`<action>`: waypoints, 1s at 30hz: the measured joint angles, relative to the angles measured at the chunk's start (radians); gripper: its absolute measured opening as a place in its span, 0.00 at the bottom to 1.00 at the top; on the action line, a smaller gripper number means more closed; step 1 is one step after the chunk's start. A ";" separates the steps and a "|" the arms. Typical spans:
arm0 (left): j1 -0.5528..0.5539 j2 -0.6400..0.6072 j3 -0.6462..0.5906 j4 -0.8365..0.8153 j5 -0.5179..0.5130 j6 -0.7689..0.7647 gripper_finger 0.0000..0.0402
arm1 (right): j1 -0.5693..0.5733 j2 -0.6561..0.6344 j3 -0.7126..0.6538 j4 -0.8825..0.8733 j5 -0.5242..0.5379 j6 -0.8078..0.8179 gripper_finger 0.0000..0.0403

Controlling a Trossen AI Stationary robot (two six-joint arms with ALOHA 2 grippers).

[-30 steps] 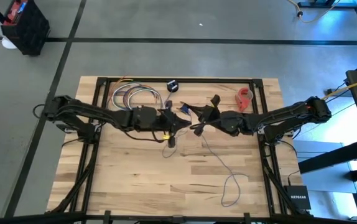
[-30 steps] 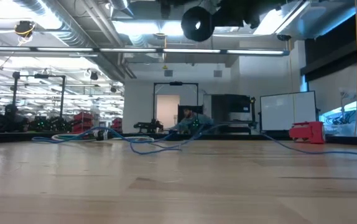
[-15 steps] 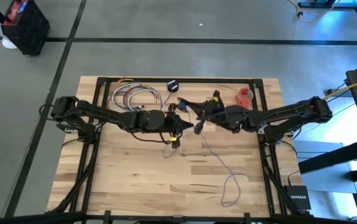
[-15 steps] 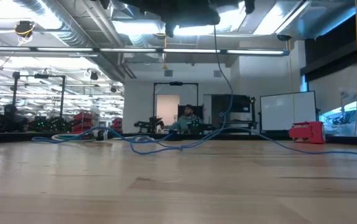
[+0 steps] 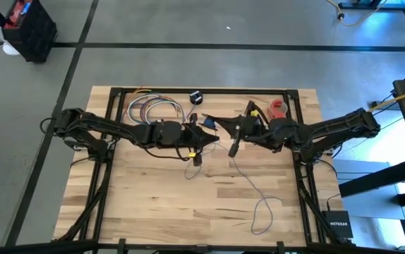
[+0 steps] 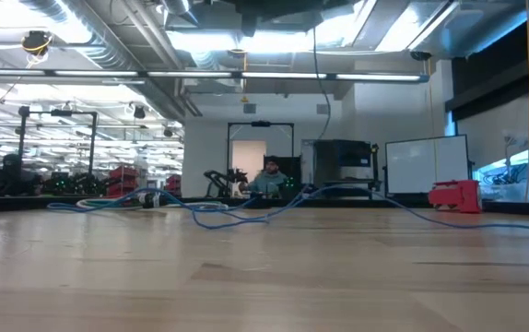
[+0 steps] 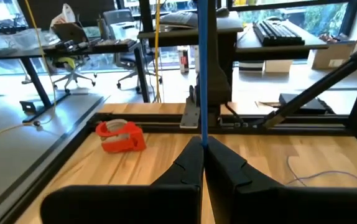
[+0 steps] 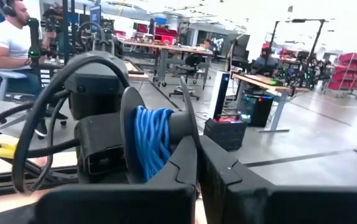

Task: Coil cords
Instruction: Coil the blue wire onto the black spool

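- Left wrist view is showing the left gripper (image 7: pixel 203 146) pinching the blue cord (image 7: pixel 203 68), which is running taut straight out from between its fingertips.
- The right gripper (image 5: pixel 235 144), facing it closely, is clenched; blue turns are sitting wound on the black spool it is holding by the rim.
- Beyond the left gripper, slack is trailing in thin loose loops across the table (image 5: pixel 153 204).
- Risk, as I judge it: the thin cord could be slipping out or snagging, loosening the coil.
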 joint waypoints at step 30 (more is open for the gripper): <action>-0.001 0.004 -0.004 0.045 -0.004 0.032 0.00 | -0.003 0.000 0.128 -0.158 -0.006 -0.013 0.01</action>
